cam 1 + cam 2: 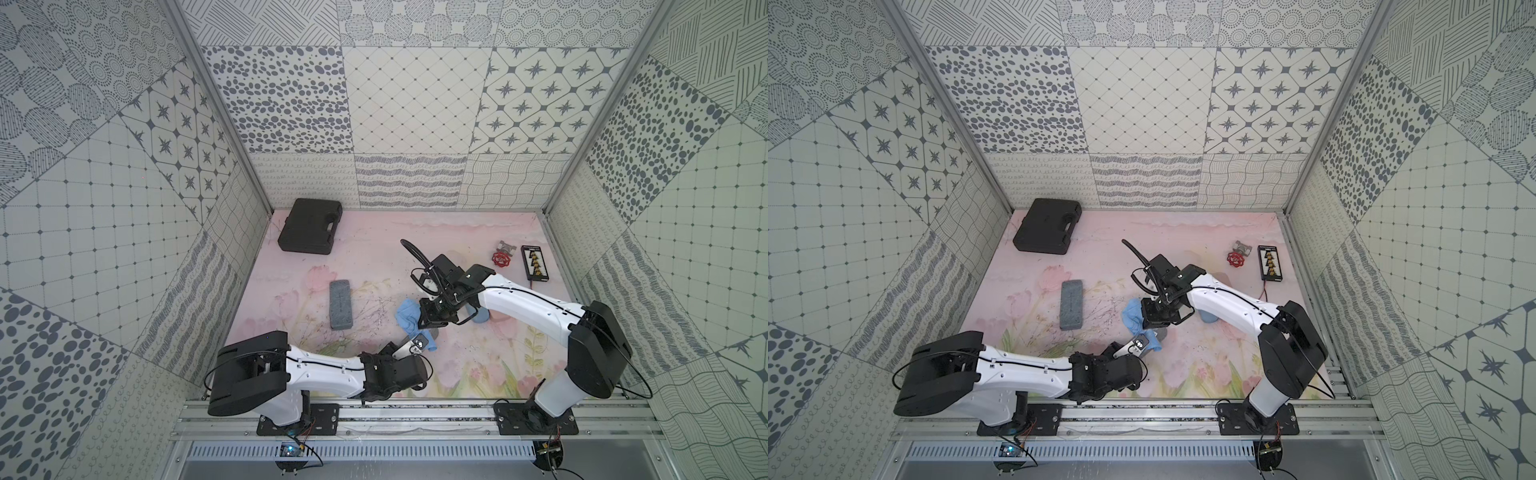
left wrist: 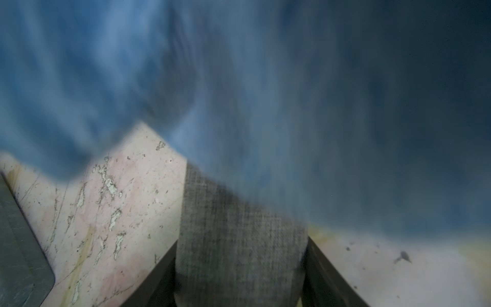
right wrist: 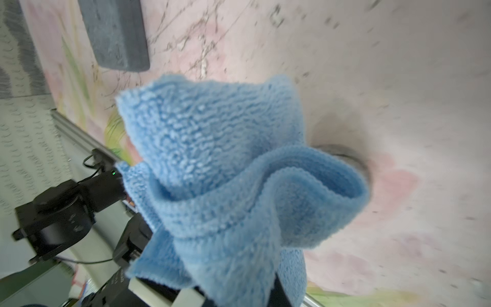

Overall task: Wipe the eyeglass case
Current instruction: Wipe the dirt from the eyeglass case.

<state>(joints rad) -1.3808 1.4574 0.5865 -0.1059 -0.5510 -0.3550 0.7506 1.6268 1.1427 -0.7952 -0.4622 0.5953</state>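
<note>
Bunched blue cloth (image 3: pixel 225 186), grey block (image 3: pixel 114 34), floral mat (image 3: pixel 398 79)

open mat (image 1: pixel 374 237) at back between black case (image 1: pixel 309 226) and red valve (image 1: pixel 500 259). middle blocked by blue cloth (image 1: pixel 406 312) and right arm (image 1: pixel 523 301), grey block (image 1: pixel 340 304) near cloth. front strip beside left arm (image 1: pixel 328 368) bare.

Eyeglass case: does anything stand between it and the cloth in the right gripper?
Nothing visible does. The cloth, held by the right gripper, drapes directly over the case, which the left gripper clamps.
</note>
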